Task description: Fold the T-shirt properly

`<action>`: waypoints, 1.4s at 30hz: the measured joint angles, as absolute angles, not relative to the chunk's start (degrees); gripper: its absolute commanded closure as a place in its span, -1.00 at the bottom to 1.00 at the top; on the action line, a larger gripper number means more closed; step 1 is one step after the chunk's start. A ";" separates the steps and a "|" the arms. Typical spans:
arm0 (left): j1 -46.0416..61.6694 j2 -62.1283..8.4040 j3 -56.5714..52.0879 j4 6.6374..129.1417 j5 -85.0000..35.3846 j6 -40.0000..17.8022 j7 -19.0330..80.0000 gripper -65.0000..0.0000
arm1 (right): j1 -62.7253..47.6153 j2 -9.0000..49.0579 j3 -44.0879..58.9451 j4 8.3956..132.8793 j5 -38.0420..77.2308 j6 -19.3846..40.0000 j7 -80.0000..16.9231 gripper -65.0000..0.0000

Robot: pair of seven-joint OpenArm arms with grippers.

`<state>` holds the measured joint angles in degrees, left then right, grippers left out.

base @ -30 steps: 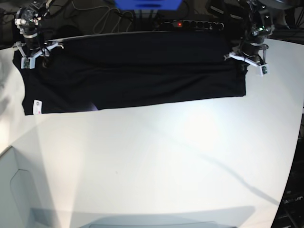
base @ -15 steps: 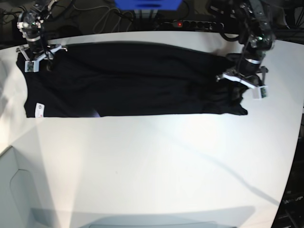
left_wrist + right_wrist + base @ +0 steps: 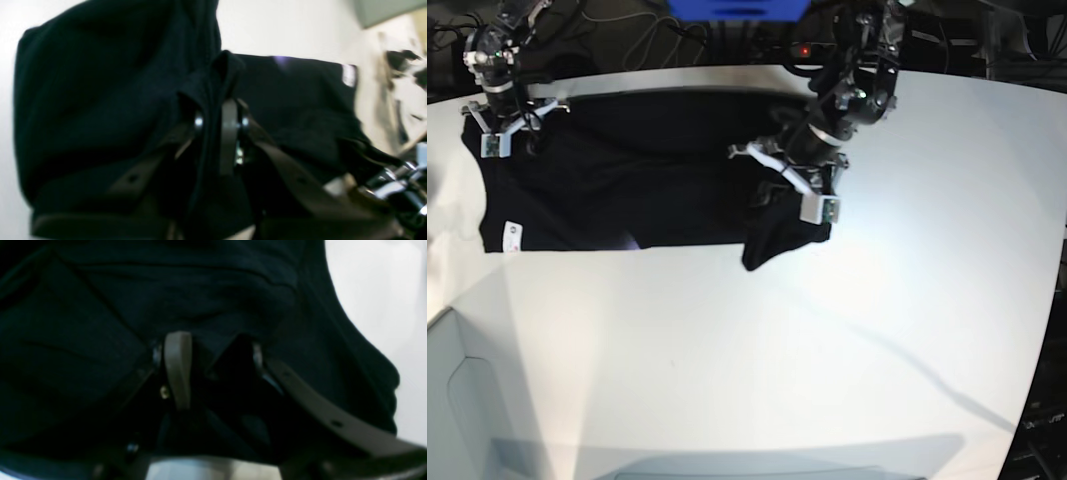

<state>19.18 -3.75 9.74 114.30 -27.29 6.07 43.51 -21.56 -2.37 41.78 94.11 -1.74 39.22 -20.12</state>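
Black T-shirt [image 3: 627, 180] is held up over the white counter [image 3: 827, 350], spread across the far side from approx 10 to 12 o'clock in base view. Small white tag [image 3: 509, 236] sits at its near-left corner, w/ a bit of purple print [image 3: 630, 241] peeking at the near hem.

Left tool [image 3: 795, 180] is above the shirt's mid-right part, approx 12 o'clock, jaws pinched narrow on a bunch of the T-shirt [image 3: 100, 100]; cloth hangs from it in a lifted fold, drooping to a point just toward 6 o'clock of the tool. Left wrist view is blurred but shows fabric clamped between the fingers [image 3: 228, 133].

Right tool [image 3: 505, 122] is at the far-left corner, approx 10 o'clock, raised over the counter at the shirt edge. Right wrist view: jaws stand fairly wide apart, w/ dark cloth [image 3: 133, 306] bunched at the fingers [image 3: 177, 366]; can't tell if it grips the fabric.
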 measured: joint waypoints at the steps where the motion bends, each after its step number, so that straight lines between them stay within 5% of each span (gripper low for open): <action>1: 19.31 -3.75 9.98 114.26 -27.29 6.17 43.62 1.00 | -21.52 -2.39 41.71 94.11 -1.69 39.22 -20.08 0.27; 7: 20.53 -6.31 6.70 114.56 -29.80 6.26 43.59 1.00 | -21.47 -2.33 41.71 94.08 -1.67 39.22 -20.08 0.27; 17: 28.93 -17.85 -20.45 114.32 -49.98 6.85 43.68 1.00 | -20.34 -0.93 41.87 93.43 -1.93 39.35 -20.80 0.27; 24: 29.65 -18.09 -30.15 109.21 -51.46 6.42 44.18 1.00 | -20.32 -0.95 41.71 93.43 -2.13 39.33 -20.78 0.27; 33: 29.67 -17.93 -30.76 103.00 -51.31 6.39 44.75 1.00 | -19.70 -0.95 41.60 93.43 -2.35 39.35 -20.99 0.27; 42: 29.32 -14.09 -20.71 113.69 -51.03 6.46 43.33 1.00 | -19.57 -0.97 41.60 93.49 -2.37 39.35 -21.02 0.27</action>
